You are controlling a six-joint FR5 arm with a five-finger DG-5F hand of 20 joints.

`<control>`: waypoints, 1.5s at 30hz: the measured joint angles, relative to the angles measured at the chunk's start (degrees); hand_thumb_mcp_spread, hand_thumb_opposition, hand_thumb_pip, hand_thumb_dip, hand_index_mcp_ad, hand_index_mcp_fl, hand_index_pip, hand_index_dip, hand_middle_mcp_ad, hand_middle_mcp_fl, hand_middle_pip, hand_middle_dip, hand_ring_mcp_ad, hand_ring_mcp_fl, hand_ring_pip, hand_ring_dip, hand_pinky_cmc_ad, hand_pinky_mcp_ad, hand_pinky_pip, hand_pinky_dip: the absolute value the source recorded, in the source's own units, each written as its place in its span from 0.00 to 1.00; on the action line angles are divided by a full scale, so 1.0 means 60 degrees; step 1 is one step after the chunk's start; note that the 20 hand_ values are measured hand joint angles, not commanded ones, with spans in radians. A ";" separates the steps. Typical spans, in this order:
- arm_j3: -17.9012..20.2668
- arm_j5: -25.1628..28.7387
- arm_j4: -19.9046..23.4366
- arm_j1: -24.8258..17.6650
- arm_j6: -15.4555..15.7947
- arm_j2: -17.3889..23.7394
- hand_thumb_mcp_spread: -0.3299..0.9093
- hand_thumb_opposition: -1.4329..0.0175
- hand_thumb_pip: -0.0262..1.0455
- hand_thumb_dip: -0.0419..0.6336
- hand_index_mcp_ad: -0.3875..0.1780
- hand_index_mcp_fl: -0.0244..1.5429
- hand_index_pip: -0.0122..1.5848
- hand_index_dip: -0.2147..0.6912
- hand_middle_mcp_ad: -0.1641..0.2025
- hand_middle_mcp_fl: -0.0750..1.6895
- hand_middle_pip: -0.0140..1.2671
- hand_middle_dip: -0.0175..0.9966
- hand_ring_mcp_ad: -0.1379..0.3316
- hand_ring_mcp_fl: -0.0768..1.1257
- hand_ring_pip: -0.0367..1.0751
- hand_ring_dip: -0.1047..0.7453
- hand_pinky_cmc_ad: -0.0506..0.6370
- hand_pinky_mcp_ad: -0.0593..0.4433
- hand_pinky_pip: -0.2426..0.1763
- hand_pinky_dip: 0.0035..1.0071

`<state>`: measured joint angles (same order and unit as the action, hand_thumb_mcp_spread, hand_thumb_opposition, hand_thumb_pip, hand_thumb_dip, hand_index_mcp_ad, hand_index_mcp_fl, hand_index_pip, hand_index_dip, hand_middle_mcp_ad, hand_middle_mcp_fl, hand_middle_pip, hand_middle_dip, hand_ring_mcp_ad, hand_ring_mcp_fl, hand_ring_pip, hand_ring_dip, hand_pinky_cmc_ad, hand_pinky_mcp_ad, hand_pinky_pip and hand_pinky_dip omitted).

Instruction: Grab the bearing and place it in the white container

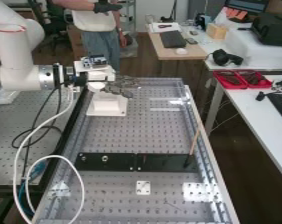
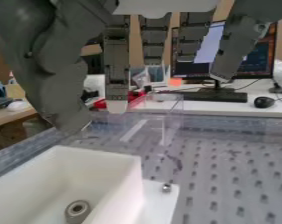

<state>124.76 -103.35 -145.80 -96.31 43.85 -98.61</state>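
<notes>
Straight-fingered robot hand (image 1: 122, 86), bearing (image 2: 77, 212) below it, inside white container (image 2: 115, 182)

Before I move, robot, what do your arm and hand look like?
My arm is white and rounded, with a red ring and a silver collar. White cables and black cables hang beneath it. My hand is dark grey, with long, jointed fingers, one pale-tipped.
</notes>
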 joint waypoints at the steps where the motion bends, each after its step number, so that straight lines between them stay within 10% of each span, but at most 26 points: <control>1: -0.0047 0.0034 -0.0002 0.0141 -0.0034 0.0073 0.46 0.43 0.75 0.46 0.51 0.03 0.87 0.26 0.62 0.04 0.10 0.17 0.60 0.06 0.10 0.21 0.64 0.70 0.32 0.42; 10: -0.0689 0.0403 0.0268 0.1268 -0.0080 0.0048 0.46 0.43 0.72 0.46 0.53 0.03 0.81 0.24 0.64 0.04 0.10 0.17 0.61 0.06 0.10 0.21 0.64 0.70 0.32 0.44; 45: -0.3120 0.2907 -0.0341 0.1514 -0.0960 -0.0724 0.46 0.43 0.67 0.41 0.53 0.03 0.63 0.20 0.63 0.04 0.10 0.17 0.61 0.06 0.10 0.21 0.64 0.70 0.32 0.45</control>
<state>106.04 -85.90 -147.84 -87.23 38.09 -102.96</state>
